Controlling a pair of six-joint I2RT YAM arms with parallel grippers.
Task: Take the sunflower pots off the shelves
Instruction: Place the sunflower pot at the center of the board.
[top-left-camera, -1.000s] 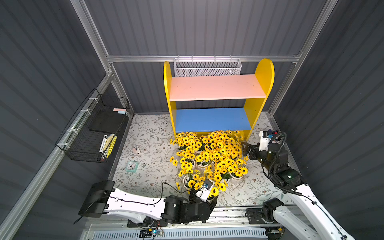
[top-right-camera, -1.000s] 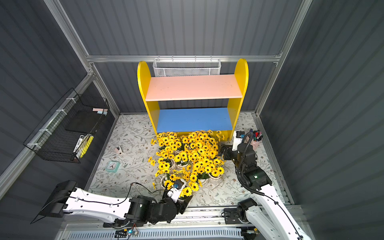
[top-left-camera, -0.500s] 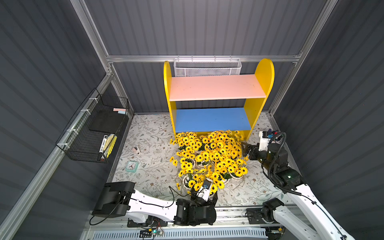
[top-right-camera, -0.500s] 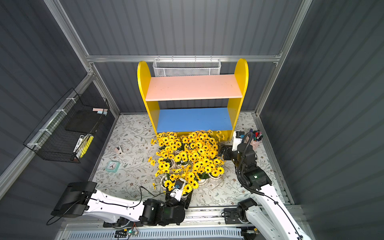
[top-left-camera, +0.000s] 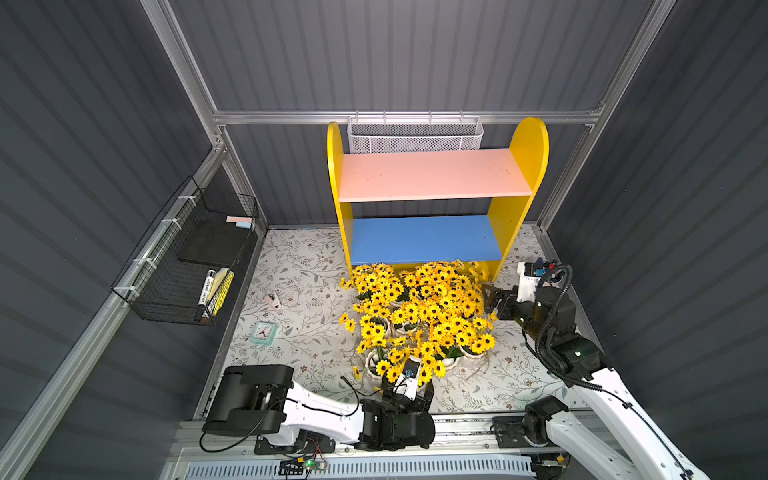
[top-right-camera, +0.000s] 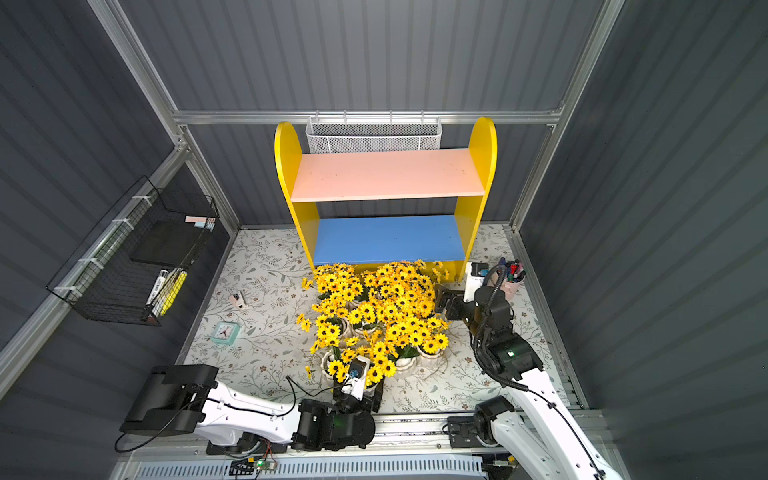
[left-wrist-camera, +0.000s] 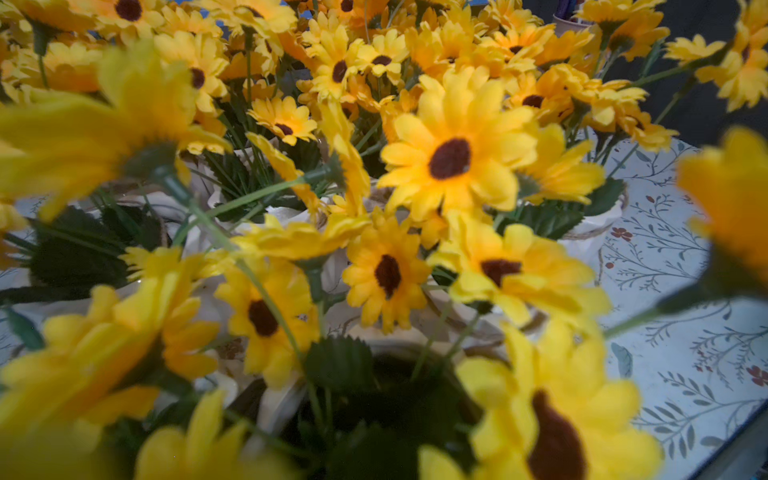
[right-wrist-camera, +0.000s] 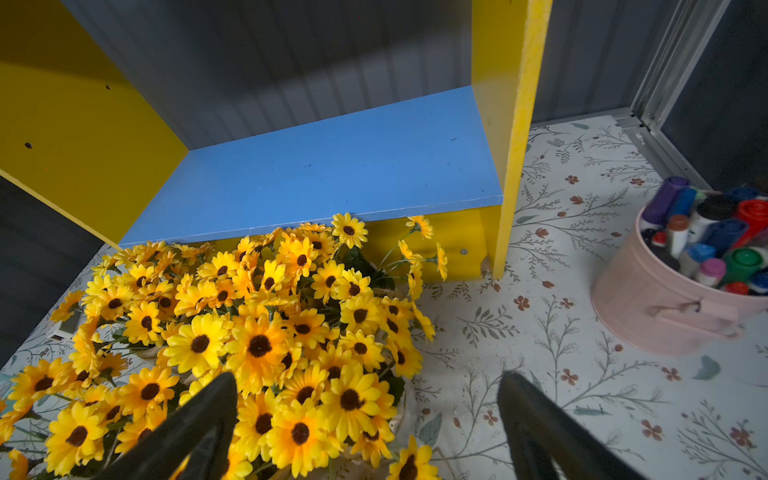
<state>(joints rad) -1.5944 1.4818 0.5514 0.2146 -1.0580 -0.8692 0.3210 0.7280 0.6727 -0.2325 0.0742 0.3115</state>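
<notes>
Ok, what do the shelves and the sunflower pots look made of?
Shelves: painted board, probably wood composite; matte flat colour, a rough front edge, screw holes. Sunflower pots: white and ribbed, ceramic or plastic, cannot tell which; twine at the rim. Their flowers: fabric-looking petals on plastic-looking stems.

Overhead pair; wrist views near sunflower pots (left-wrist-camera: 451, 160)

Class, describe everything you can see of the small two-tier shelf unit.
The shelf unit stands upright at the back of the floral surface. Two yellow round-topped side panels, with small screw holes, carry a pink upper board and a blue lower board; a yellow strip closes the gap beneath. It looks like painted wood. Both boards are bare. The sunflower pots crowd its front foot, blooms reaching the blue edge. A white mesh basket hangs behind its top.
</notes>
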